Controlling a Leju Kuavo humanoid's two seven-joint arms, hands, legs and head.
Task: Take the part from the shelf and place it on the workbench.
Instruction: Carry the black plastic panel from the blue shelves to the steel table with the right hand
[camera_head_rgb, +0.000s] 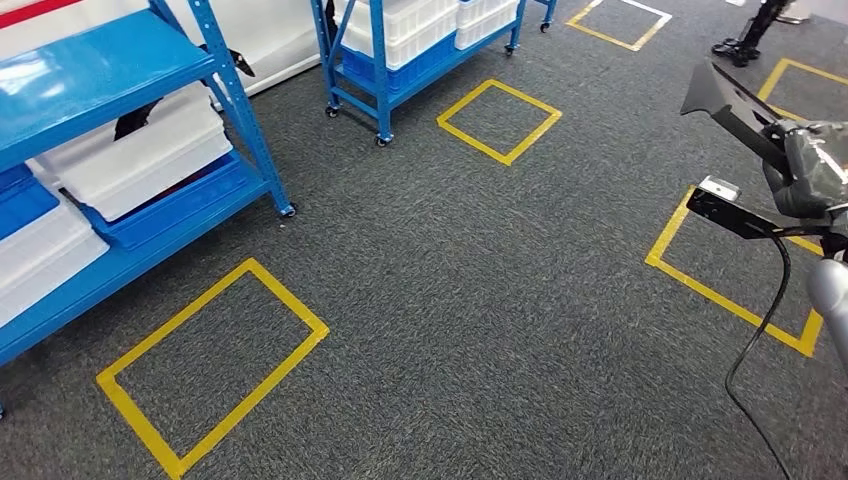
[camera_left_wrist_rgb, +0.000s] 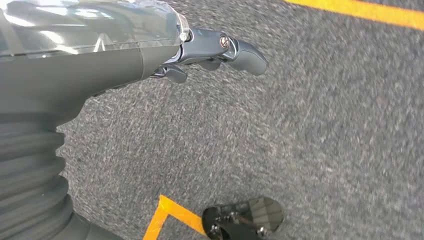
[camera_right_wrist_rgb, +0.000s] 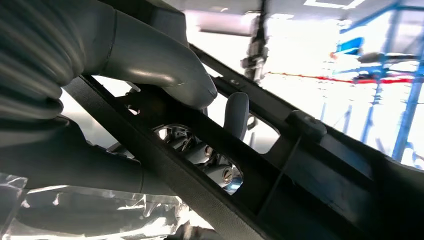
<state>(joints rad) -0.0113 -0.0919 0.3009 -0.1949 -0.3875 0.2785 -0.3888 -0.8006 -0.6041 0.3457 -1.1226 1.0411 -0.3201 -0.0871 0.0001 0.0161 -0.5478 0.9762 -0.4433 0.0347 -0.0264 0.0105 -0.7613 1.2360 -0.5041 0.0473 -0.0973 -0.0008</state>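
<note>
While the right hand (camera_head_rgb: 805, 170) grips the long black part (camera_head_rgb: 735, 105) at the head view's right edge, thumb (camera_right_wrist_rgb: 165, 70) pressed across its frame, the left hand (camera_left_wrist_rgb: 210, 52) hangs empty over grey carpet (camera_head_rgb: 470, 290), fingers loosely curled; beyond stand blue shelves (camera_head_rgb: 235, 110) holding white bins (camera_head_rgb: 140, 150)

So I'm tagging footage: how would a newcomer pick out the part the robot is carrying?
Start at the grey carpet with yellow taped squares, then look to its right edge. There the right hand grips a flat black plastic part, held above the floor, unlike the white bins shelved left.
</note>
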